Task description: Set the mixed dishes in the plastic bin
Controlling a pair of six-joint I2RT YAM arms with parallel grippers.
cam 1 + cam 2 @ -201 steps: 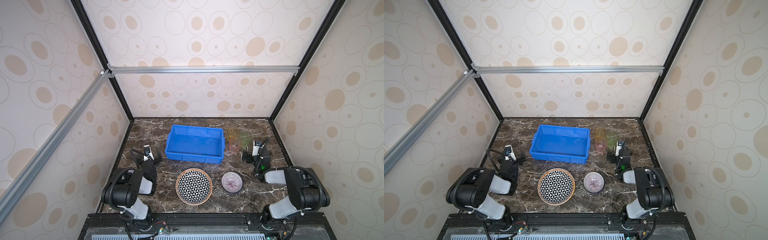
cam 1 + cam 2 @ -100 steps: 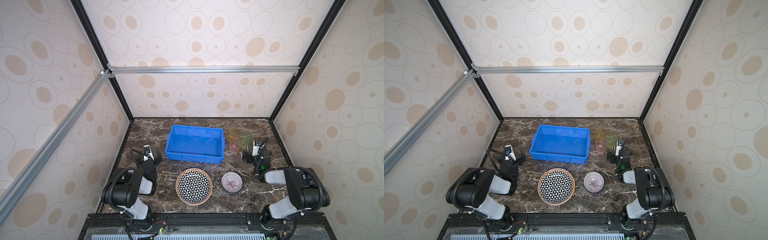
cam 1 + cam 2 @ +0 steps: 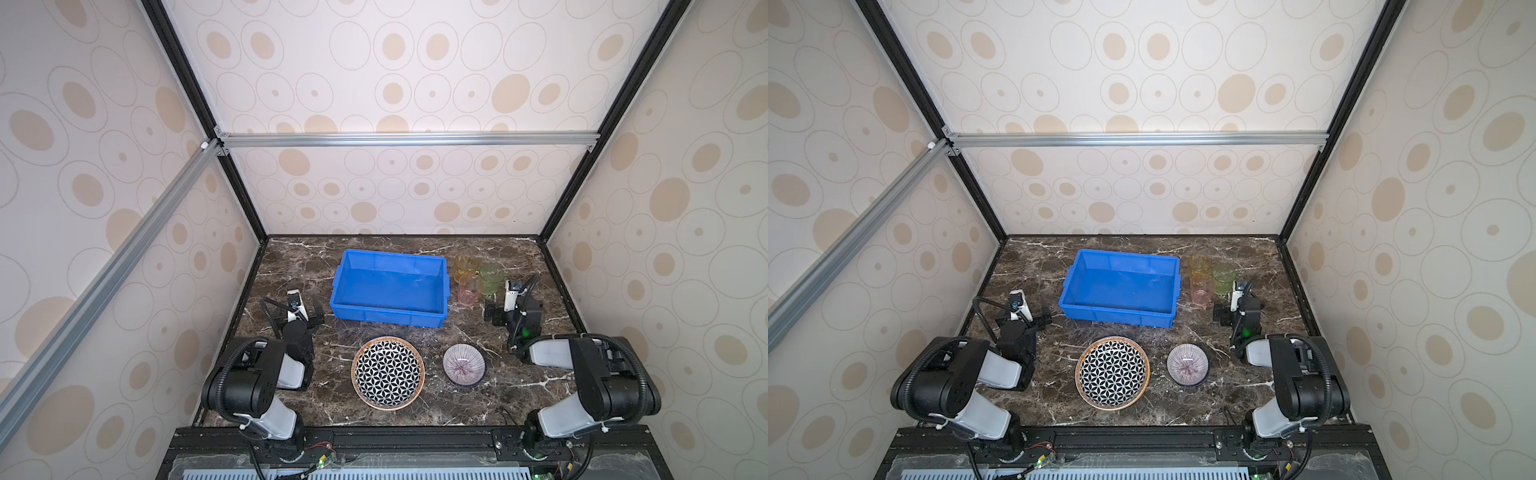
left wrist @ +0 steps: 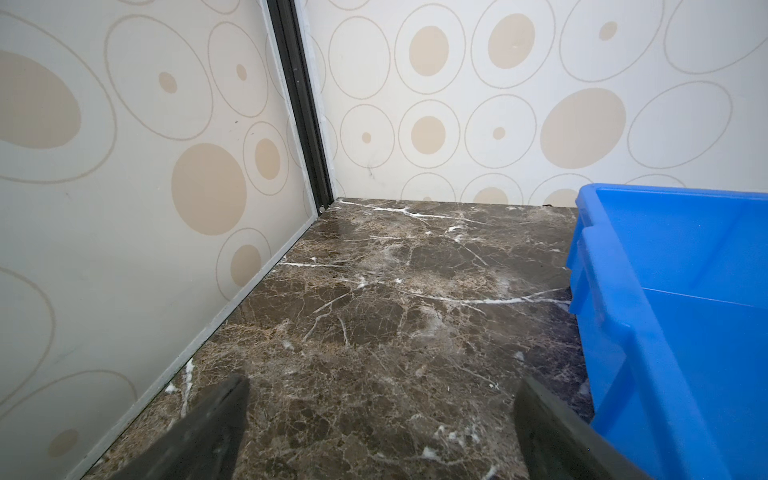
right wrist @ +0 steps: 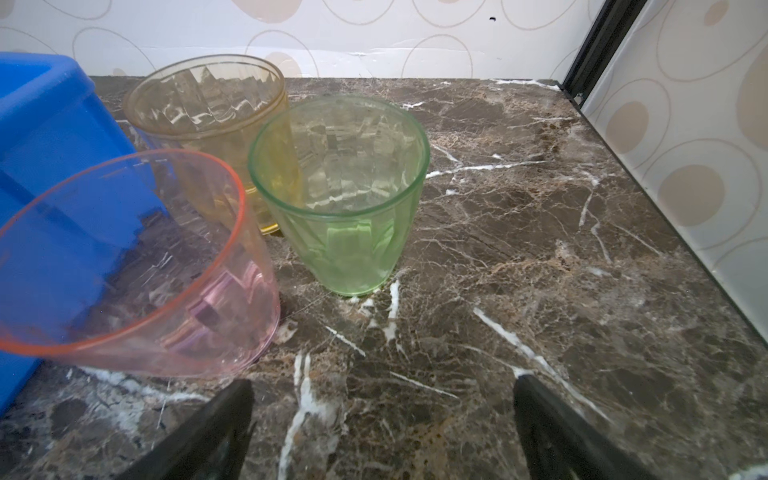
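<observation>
The blue plastic bin point(image 3: 386, 318) point(image 3: 1117, 318) stands empty at the table's middle back. In front of it lie a black-white lattice plate point(image 3: 388, 372) point(image 3: 1112, 372) and a purple-rayed bowl point(image 3: 464, 365) point(image 3: 1187, 364). Right of the bin stand yellow point(image 5: 208, 108), green point(image 5: 345, 199) and pink point(image 5: 145, 282) tumblers, upright and close together. My right gripper point(image 3: 513, 311) point(image 5: 382, 415) is open, low, just short of the tumblers. My left gripper point(image 3: 300, 318) point(image 4: 382, 415) is open over bare marble beside the bin's left wall point(image 4: 648, 374).
Patterned enclosure walls close the table on three sides, with black corner posts point(image 4: 303, 104). Both arm bases sit at the front corners. Bare marble lies left of the bin and at the back right corner point(image 5: 540, 166).
</observation>
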